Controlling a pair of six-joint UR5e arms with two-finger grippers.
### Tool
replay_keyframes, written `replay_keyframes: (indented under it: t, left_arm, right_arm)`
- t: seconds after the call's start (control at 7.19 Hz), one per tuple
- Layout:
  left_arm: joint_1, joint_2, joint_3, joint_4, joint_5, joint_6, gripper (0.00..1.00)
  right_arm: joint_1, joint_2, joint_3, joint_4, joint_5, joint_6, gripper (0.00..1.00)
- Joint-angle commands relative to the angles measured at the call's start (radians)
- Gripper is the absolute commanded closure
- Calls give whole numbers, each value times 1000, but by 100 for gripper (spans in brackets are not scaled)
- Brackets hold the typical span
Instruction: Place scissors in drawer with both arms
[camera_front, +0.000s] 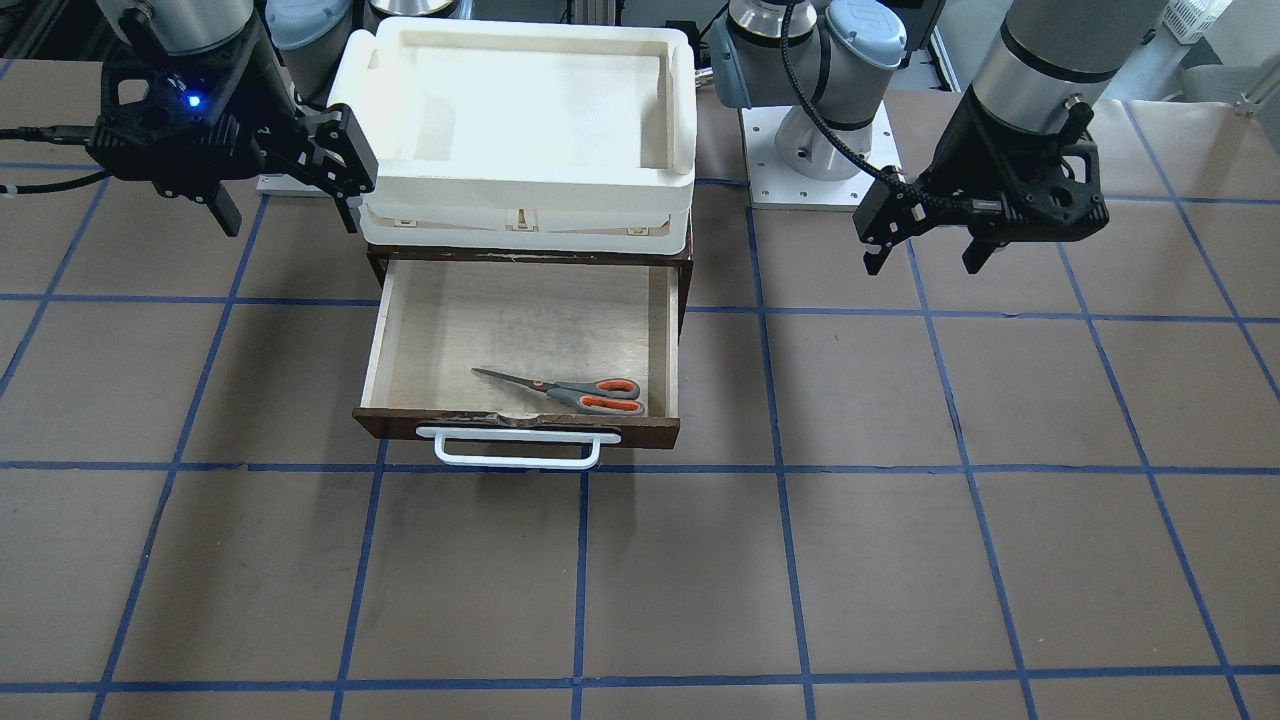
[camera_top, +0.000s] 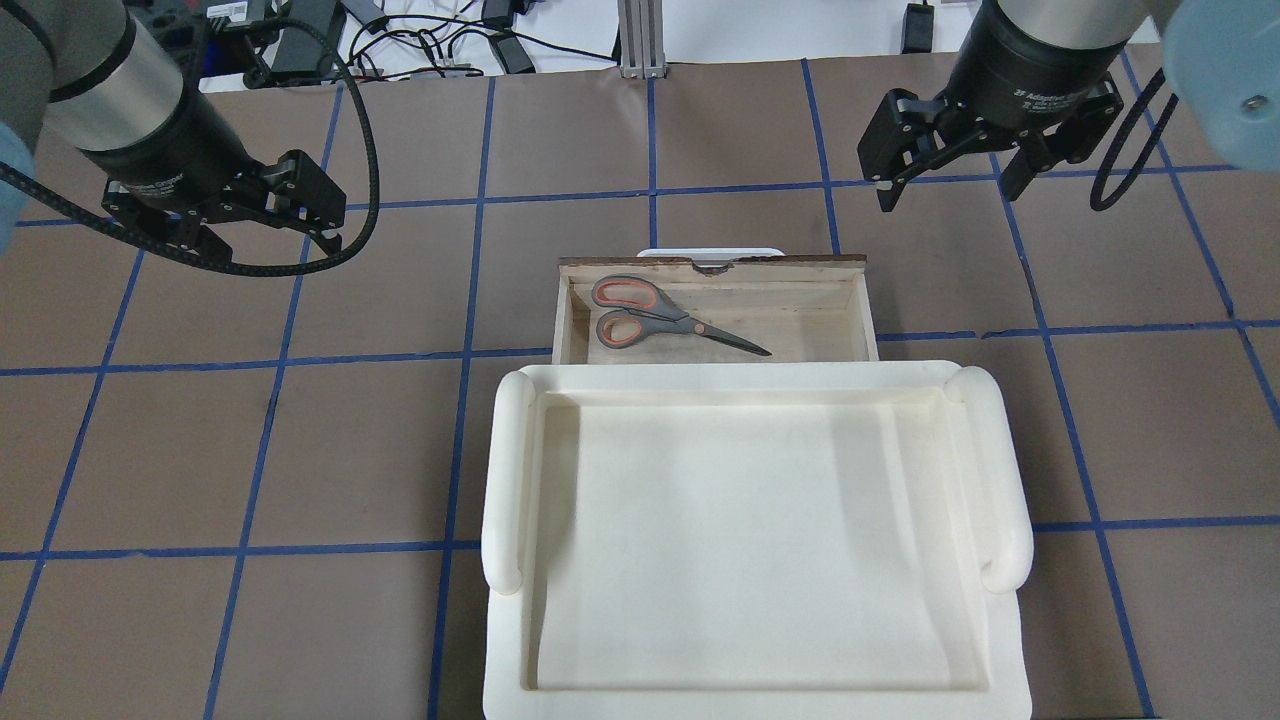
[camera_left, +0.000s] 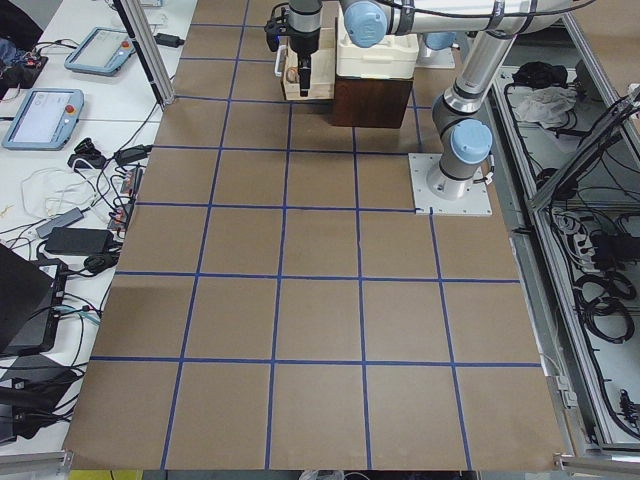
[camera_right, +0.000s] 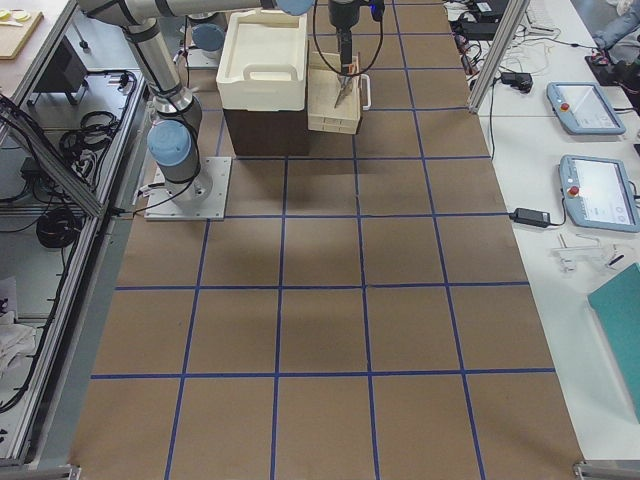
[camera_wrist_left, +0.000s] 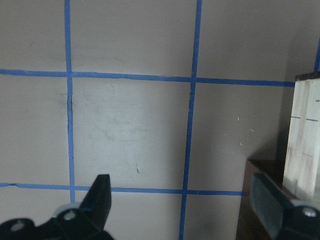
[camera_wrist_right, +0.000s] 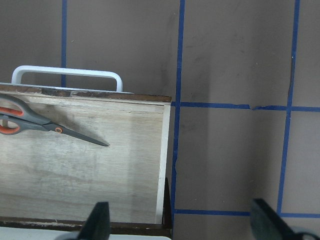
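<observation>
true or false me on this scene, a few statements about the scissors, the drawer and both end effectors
1. The scissors lie inside the open drawer. True.
2. The left end effector is shut on the scissors. False: it is open and empty, hovering off to the drawer's side.
3. The scissors' blades point toward the robot's right. True.
4. The white tray sits inside the drawer. False: it rests on top of the brown cabinet, above the drawer.
5. The right end effector is open and holds nothing. True.
</observation>
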Motion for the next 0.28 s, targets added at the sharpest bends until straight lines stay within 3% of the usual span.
replay_keyframes:
  t: [0.0, 0.14]
  left_arm:
    - [0, -3, -2, 14, 1, -2, 0]
    - [0, -3, -2, 14, 1, -2, 0]
  right_arm:
    - [1, 1, 0, -4, -2, 0, 0]
    - [1, 1, 0, -6, -2, 1, 0]
